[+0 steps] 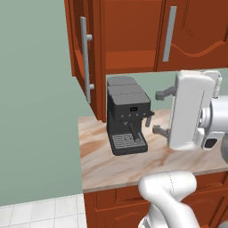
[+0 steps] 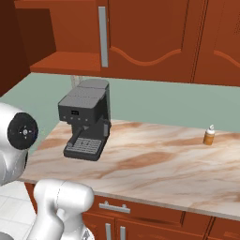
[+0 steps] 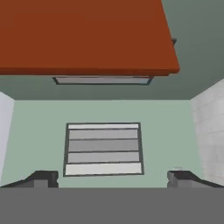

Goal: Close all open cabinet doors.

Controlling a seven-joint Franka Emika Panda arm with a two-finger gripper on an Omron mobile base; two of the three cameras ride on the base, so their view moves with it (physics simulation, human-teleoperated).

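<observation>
The tall reddish-brown wooden wall-cabinet door [image 1: 84, 58] stands swung out at the far left of the cabinet run, edge-on to the left base view, above the left end of the marbled beige tabletop [image 1: 133, 164]. Its long axis runs vertical, as does its long silver bar handle [image 1: 85, 60]. Its free edge points out toward the robot, away from the green wall, leaving the bare shelf opening [image 2: 61, 61] exposed. The neighbouring doors to the right, each with a wavy carved groove, sit flush and look shut.

The black espresso machine [image 1: 127, 116] stands on the tabletop just below and right of the open door. The pincer [image 1: 161, 112] hangs right of the machine, its two dark fingers [image 1: 164, 94] spread wide and holding nothing, pointing left.

The likely risk is a sweep toward the door passing too low and knocking the machine across the tabletop. Another is pushing on the door's thin edge rather than its broad face, so the fingers slip off or jam against the handle. A small amber bottle [image 2: 209, 136] stands well apart at the far right, out of harm.
</observation>
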